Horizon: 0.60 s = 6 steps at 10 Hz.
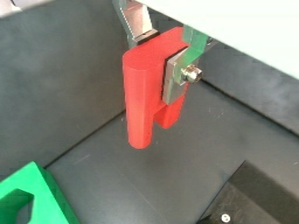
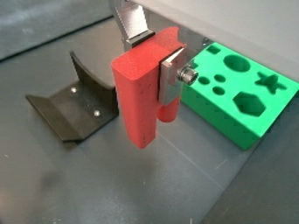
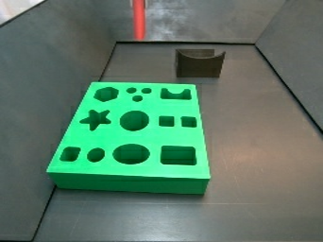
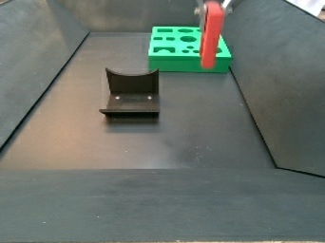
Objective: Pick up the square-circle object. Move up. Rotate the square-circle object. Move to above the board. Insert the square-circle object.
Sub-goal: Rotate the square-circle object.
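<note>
Red and upright, the square-circle object fills our wrist views, clamped by the gripper fingers, high off the floor beside the board. We see only its cropped lower end in a side view.

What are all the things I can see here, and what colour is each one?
square-circle object: one, red, held up off the floor between the gripper's fingers in both wrist views; it stands upright in a side view.
board: one, bright green with many shaped holes, lying flat on the dark floor; a corner of it shows in a wrist view.
fixture: one, dark, standing on the floor apart from the board.
floor: one, dark grey, with dark walls around it.
gripper: one, silver fingers with dark pads, shut on the square-circle object, up above the floor.
</note>
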Tool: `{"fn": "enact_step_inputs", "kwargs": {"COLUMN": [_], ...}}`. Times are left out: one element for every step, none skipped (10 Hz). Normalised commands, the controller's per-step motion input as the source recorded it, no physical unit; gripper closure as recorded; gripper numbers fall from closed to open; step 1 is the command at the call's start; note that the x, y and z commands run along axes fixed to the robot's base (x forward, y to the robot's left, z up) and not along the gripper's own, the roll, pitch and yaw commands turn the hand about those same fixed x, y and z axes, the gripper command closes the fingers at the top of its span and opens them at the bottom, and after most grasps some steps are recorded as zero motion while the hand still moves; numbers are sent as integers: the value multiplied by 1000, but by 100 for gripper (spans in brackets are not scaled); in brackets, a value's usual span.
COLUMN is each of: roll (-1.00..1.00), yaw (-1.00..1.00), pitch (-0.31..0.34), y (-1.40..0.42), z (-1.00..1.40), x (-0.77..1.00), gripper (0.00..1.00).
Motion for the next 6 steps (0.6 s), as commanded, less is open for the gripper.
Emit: {"fn": "enact_step_inputs", "kwargs": {"roll": [-148, -148, -150, -151, -151, -152], "yaw": [-32, -32, -32, -31, -30, -30], "pitch": [-68, -70, -69, -70, -74, -81], "y": [15, 16, 17, 19, 20, 21], "z": [-1000, -1000, -1000, -1000, -1000, -944], "x": [15, 17, 17, 21, 19, 17], "gripper": [100, 100, 100, 100, 100, 100]}}
